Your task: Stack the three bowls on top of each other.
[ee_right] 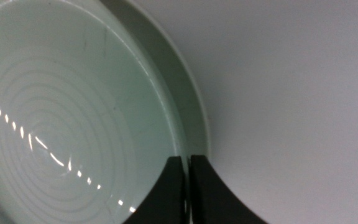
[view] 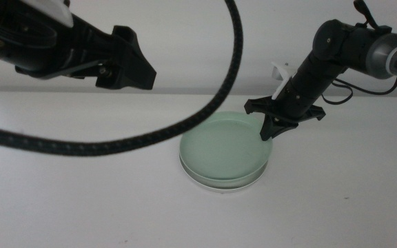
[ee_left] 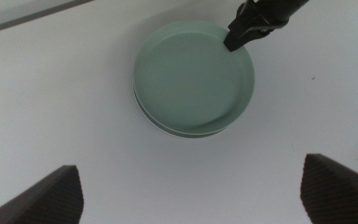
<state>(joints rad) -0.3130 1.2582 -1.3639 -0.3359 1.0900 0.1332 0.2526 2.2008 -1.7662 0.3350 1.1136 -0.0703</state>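
Your right gripper [view: 270, 132] angles down at the mint green bowl's [view: 222, 148] right rim, fingers pressed together. Your left gripper [view: 126, 58] hovers high, fingers apart.

The mint green bowl [view: 225, 147] tops a stack; lower bowls' rims [ee_left: 166, 127] barely show.
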